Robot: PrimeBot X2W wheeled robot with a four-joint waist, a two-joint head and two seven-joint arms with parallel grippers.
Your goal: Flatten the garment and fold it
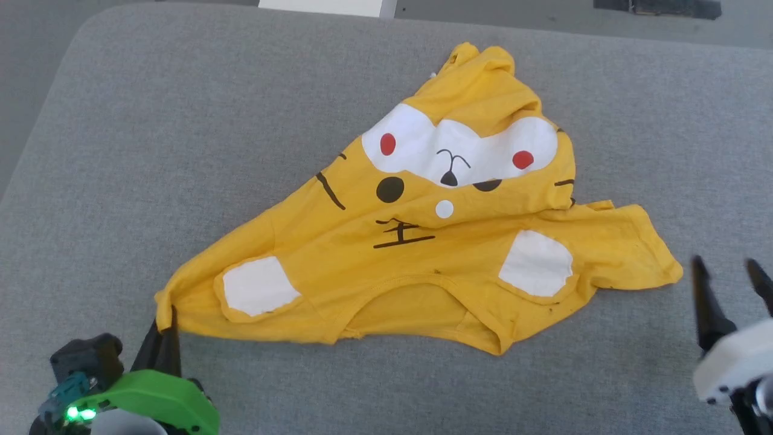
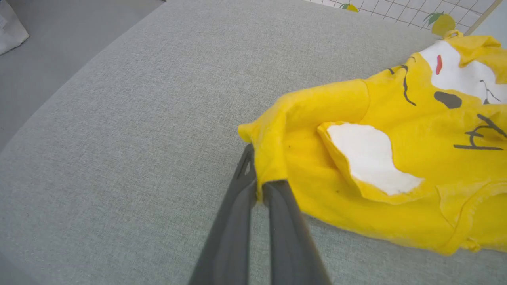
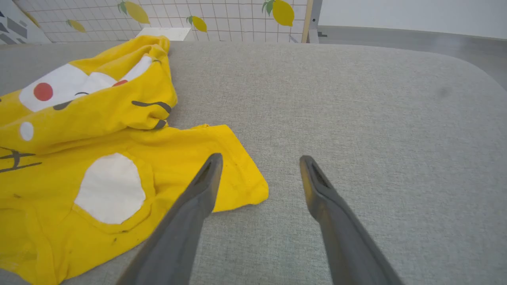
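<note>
Left hand [image 2: 258, 188] clamped on corner of crumpled mustard-yellow thin-cloth T-shirt [image 1: 423, 254], right hand [image 3: 260, 158] gaping empty beside opposite sleeve; shallow pinch, could slip under pull.

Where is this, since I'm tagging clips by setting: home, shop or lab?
Probably an indoor lab or demo room, though I can't be sure: a large grey padded table, a grid screen printed with lemons behind it, and bare grey floor.

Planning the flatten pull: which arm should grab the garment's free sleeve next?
Right: the right end effector, open, hovers beside the garment's free sleeve; the left end effector is shut on the opposite corner.
</note>
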